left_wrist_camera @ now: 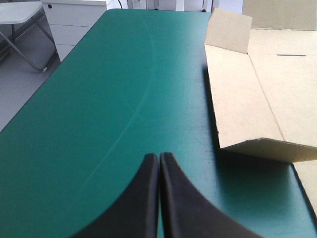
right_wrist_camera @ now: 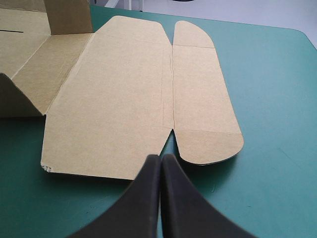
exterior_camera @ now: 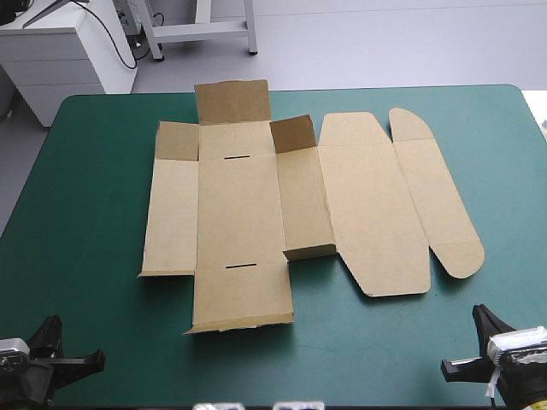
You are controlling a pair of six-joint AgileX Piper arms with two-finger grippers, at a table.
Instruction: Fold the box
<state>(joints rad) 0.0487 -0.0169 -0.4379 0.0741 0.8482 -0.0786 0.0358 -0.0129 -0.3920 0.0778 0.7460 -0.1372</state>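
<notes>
We hold our left gripper (left_wrist_camera: 159,156) and our right gripper (right_wrist_camera: 160,157) low and level, well apart from each other, the left one far out to the right one's left side. On each, the two black fingers (left_wrist_camera: 141,206) press together along their inner edges and meet in one pointed arch. Both arches aim straight ahead, side by side in the same direction.

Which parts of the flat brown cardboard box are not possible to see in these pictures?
Left wrist view: most of the flat brown cardboard box runs past the picture's edge; only its left-hand panels show.
Right wrist view: its left half is cut off likewise.
Every view: its underside, lying against the teal-green table cover.
</notes>
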